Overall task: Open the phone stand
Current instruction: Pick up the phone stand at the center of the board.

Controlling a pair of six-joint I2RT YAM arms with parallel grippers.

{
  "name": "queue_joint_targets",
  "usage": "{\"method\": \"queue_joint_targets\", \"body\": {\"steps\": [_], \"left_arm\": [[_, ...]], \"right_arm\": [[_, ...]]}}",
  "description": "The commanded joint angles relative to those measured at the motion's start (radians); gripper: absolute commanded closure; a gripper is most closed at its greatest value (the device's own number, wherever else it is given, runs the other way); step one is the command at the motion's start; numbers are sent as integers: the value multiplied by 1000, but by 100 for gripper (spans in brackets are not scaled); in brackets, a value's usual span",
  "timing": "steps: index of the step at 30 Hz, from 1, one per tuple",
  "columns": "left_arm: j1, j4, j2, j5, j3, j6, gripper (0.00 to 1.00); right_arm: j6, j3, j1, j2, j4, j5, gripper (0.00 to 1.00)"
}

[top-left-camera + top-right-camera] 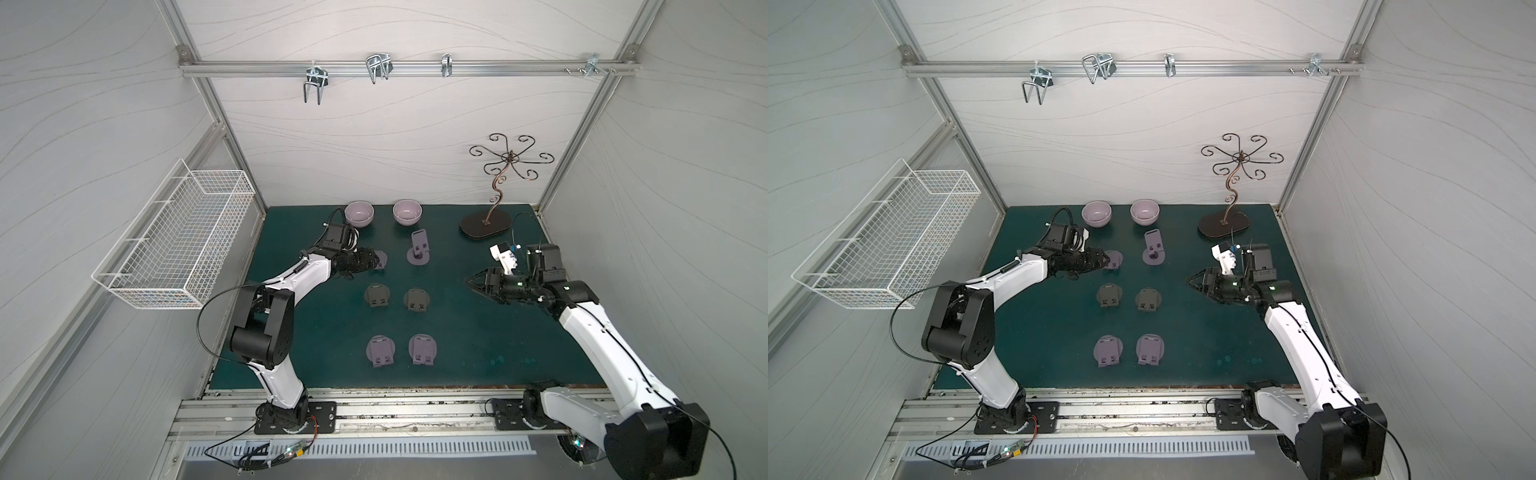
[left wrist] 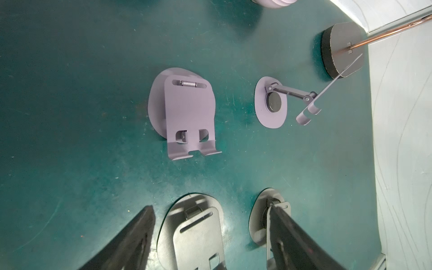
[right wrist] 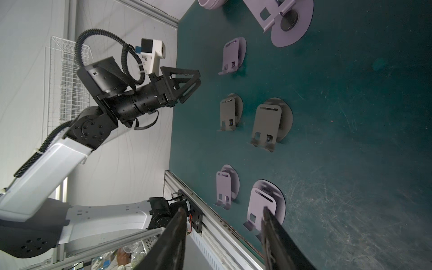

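Several phone stands lie on the green mat [image 1: 478,332] in two columns. One lilac phone stand [image 1: 419,249] in the back row is unfolded, its plate raised on its arm [image 2: 289,93]. Beside it lies a folded lilac stand [image 2: 187,114], partly covered in both top views by my left gripper [image 1: 379,264], which hovers above it, open and empty [image 2: 209,207]. Two dark folded stands [image 1: 377,296] [image 1: 417,300] fill the middle row. Two lilac folded ones [image 1: 380,351] [image 1: 423,350] lie in front. My right gripper [image 1: 471,284] hangs open over the mat's right side, holding nothing [image 3: 223,210].
Two lilac bowls [image 1: 359,214] [image 1: 407,212] stand at the mat's back edge. A metal jewellery tree on a dark oval base [image 1: 484,226] is at the back right. A white wire basket [image 1: 178,249] hangs on the left wall.
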Motion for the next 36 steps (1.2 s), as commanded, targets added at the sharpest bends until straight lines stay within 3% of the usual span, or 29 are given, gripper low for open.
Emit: {"method": "queue_joint_targets", "body": {"steps": [1,3,7,10,16,19,36], "left_arm": [[23,55,-47,66,-11,-2,22],[28,69,-50,103,-30,1,24],[39,133,-74,43,-89,3,25],[77,235,-38,107,-93,-47,26],[90,243,97,138,-2,29,28],[101,311,150,194,5,18,34],[102,364,351,270,152,27,34]], "right_arm": [[-21,23,27,4,-21,56,48],[-7,22,37,18,-12,46,48],[11,26,79,33,-6,55,48],[26,29,126,42,5,76,48],[17,80,206,78,-44,99,48],[15,82,213,76,-59,97,48],[-3,115,238,163,-87,122,49]]}}
